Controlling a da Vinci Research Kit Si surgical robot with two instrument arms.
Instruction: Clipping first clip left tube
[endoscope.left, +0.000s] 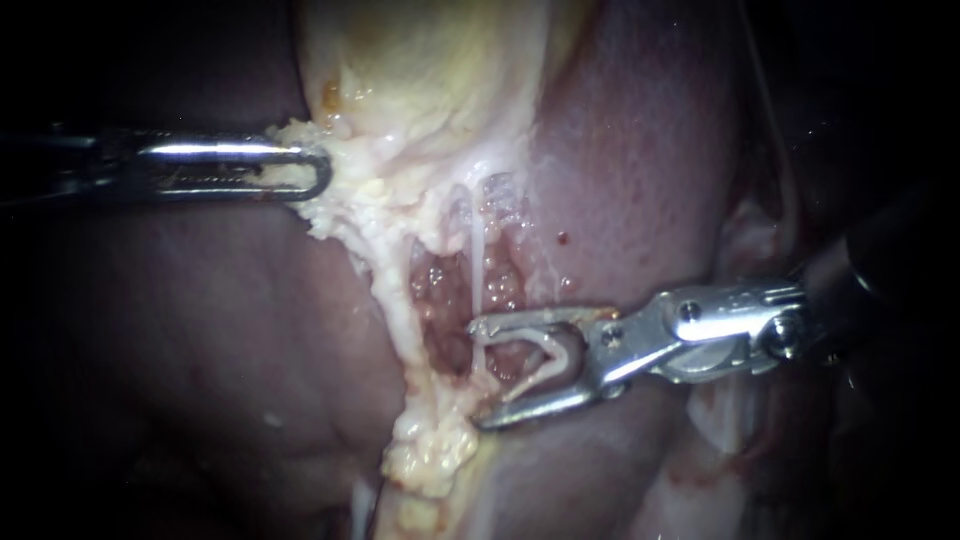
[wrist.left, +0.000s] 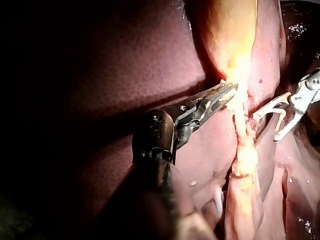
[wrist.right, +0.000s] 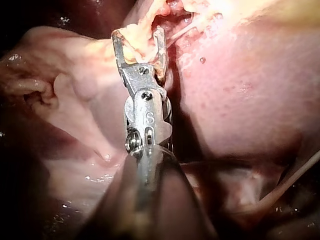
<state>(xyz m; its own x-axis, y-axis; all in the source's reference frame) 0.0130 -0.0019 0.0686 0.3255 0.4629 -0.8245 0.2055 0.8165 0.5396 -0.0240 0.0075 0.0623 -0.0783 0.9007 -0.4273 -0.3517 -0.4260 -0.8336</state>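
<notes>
Two thin pale tubes run down a raw window in the tissue, the left tube (endoscope.left: 468, 250) beside the right tube (endoscope.left: 491, 268). My right instrument (endoscope.left: 478, 372) comes in from the right. Its jaws stand wide apart and hold a white clip (endoscope.left: 548, 342) seated along both of them. The clip's legs are at the right tube low in the window, still short of the left tube. In the right wrist view its jaws (wrist.right: 139, 37) reach around pale tissue. My left instrument (endoscope.left: 300, 172) is shut on the fatty edge (endoscope.left: 345, 200) below the gallbladder (endoscope.left: 420, 70) and holds it out to the left, as the left wrist view (wrist.left: 222, 95) confirms.
Dark red liver (endoscope.left: 640, 170) lies on both sides of the window. A ridge of yellow fat (endoscope.left: 430, 450) runs down from the window. Pale folds of tissue (endoscope.left: 740, 240) lie behind my right instrument's shaft.
</notes>
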